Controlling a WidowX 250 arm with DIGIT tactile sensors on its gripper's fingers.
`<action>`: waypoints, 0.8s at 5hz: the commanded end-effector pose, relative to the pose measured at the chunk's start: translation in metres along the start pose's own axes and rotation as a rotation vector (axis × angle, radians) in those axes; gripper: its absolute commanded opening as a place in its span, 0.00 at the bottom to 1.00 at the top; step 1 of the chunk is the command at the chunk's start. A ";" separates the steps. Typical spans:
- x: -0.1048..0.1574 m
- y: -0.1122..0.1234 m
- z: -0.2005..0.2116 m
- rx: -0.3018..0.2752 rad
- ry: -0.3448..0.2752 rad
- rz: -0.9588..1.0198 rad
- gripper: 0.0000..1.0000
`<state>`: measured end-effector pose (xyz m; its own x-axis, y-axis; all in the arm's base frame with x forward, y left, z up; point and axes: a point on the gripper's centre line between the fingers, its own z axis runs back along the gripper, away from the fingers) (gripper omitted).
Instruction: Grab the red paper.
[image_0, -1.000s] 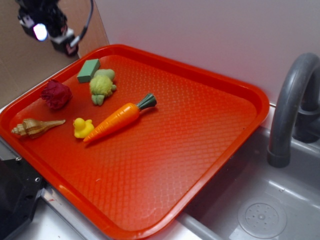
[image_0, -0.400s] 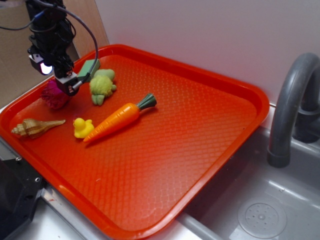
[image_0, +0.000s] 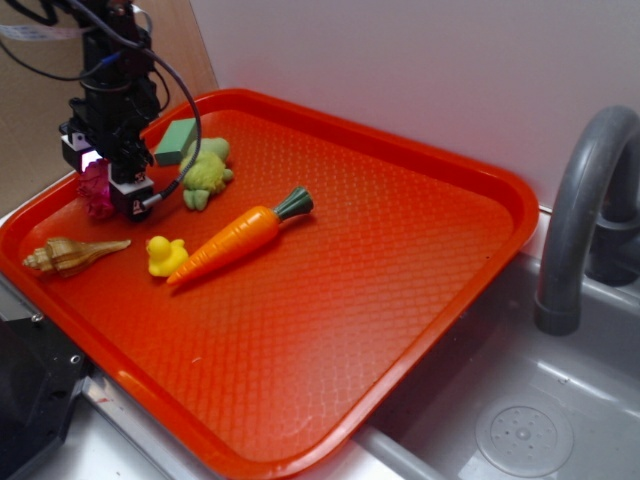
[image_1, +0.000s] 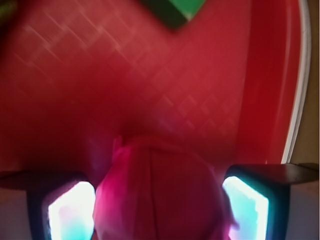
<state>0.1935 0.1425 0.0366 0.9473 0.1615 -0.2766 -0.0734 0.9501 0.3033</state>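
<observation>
A glossy orange-red plastic tray (image_0: 420, 260) has a fine diamond-textured floor and a smooth rim. The red paper (image_1: 160, 195) looks matt and creased. The carrot (image_0: 235, 240) and yellow duck (image_0: 163, 255) look like smooth plastic. The green block (image_0: 177, 140) appears matt. The grey sink (image_0: 520, 400) and faucet (image_0: 580, 210) look like smooth plastic.

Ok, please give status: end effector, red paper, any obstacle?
End effector open, straddling red paper. Not yet closed on it. Green block and shell nearby, not blocking.
</observation>
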 end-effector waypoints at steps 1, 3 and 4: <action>-0.010 0.007 0.034 -0.022 -0.045 0.012 0.00; -0.037 -0.037 0.125 -0.124 -0.249 -0.060 0.00; -0.051 -0.075 0.157 -0.173 -0.263 -0.080 0.00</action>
<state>0.2036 0.0157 0.1510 0.9935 0.0468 -0.1033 -0.0338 0.9916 0.1245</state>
